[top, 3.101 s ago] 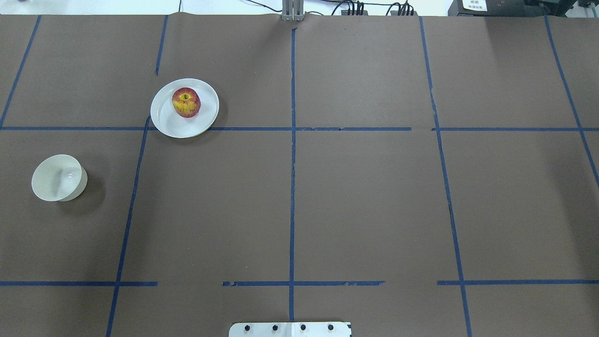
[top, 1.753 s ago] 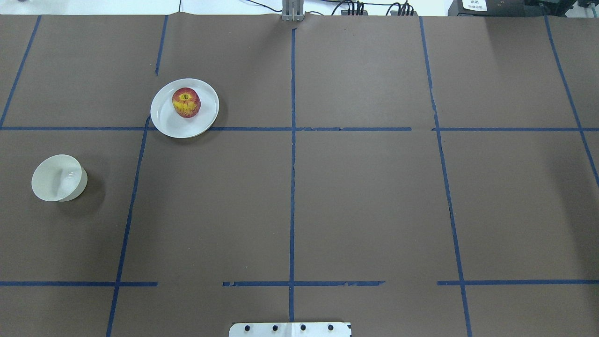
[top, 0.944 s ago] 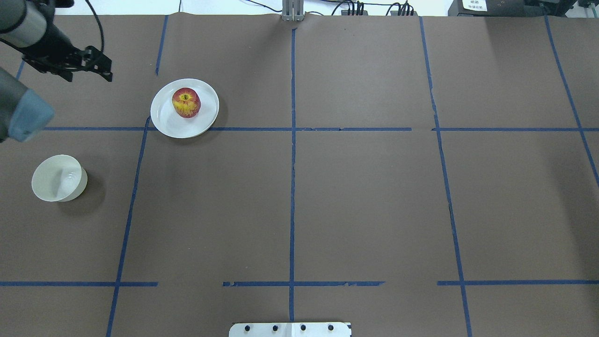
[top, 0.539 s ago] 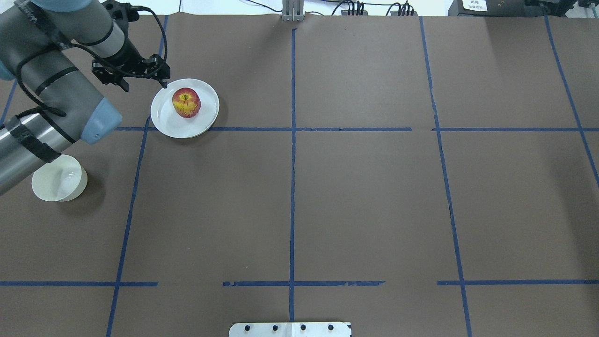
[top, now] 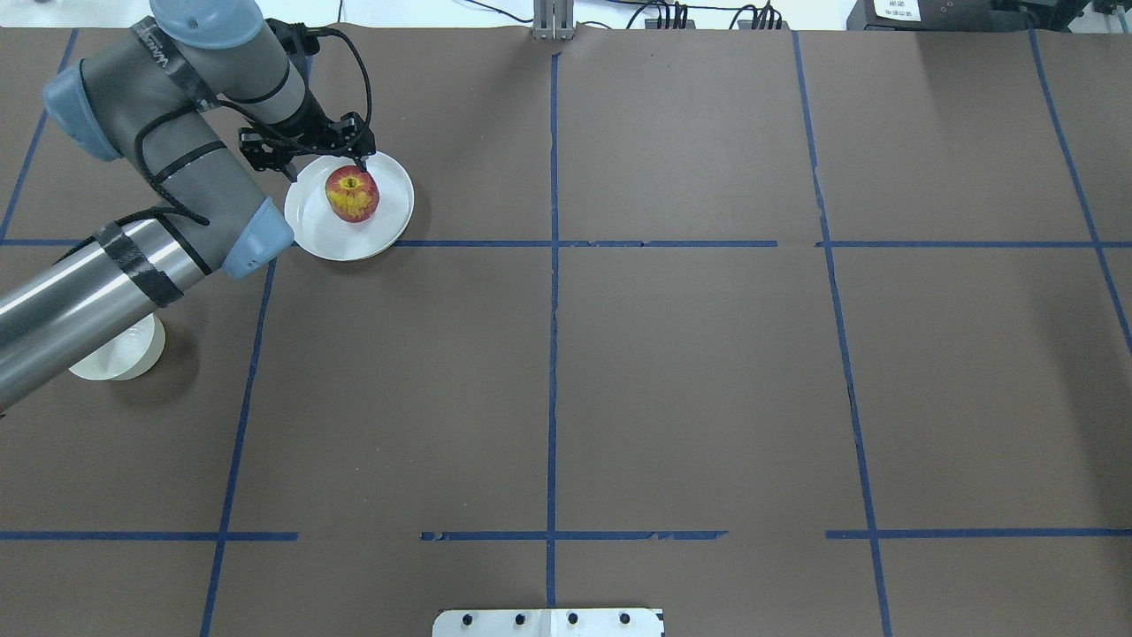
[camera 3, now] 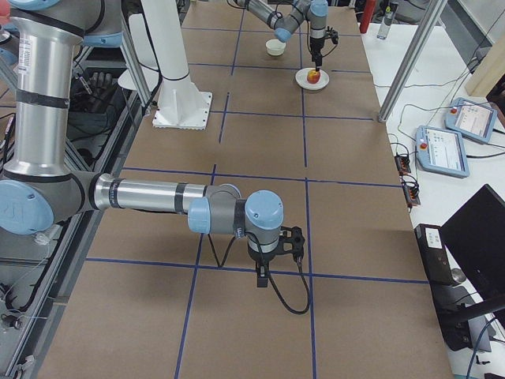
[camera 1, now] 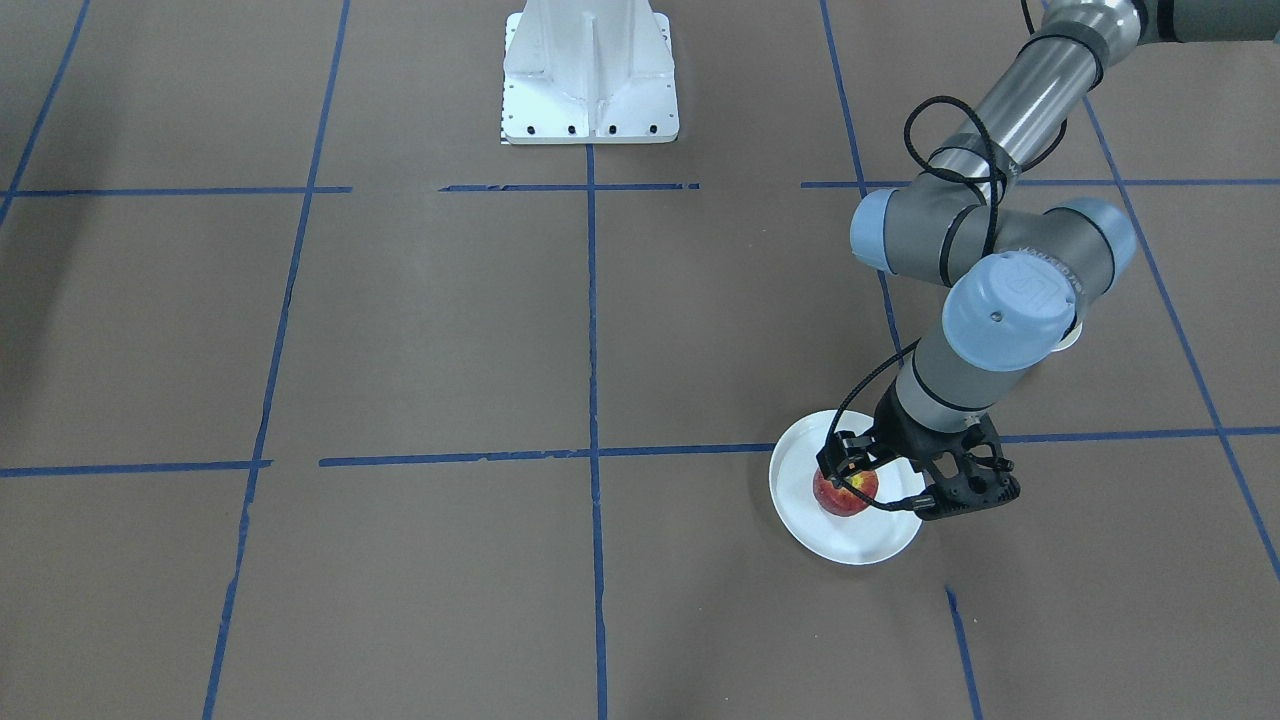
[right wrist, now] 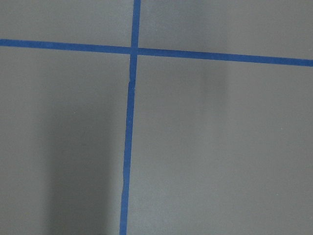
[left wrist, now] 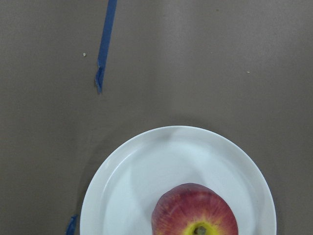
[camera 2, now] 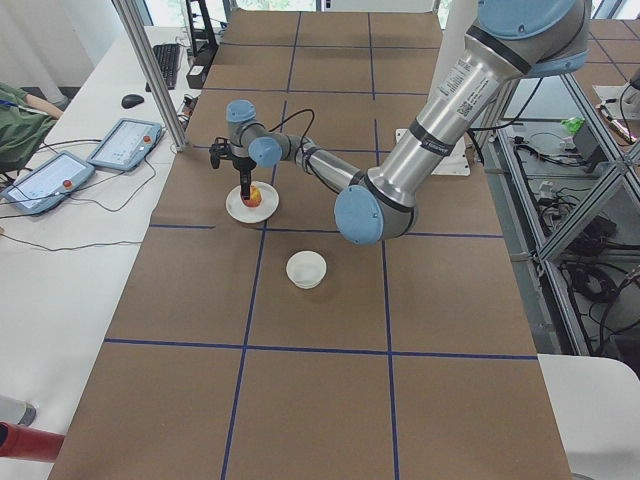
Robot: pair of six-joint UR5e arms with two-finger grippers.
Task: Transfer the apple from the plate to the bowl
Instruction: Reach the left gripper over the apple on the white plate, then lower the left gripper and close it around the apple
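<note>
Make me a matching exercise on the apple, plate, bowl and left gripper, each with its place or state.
1. apple
2. plate
3. bowl
4. left gripper

a. partly hidden under the left arm in the overhead view
b. open, above the plate's rim
c. sits on the plate
d. covers part of a blue tape line

Pairs: 1-c, 2-d, 3-a, 4-b

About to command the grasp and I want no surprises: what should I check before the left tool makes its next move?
1. apple sitting on the plate, stem dimple up: ok.
2. left tool above the apple: not yet, it is above the plate's rim.
3. Jaws open wide enough for the apple: ok.
4. bowl upright and empty: ok.
5. right tool far from plate and bowl: ok.
</note>
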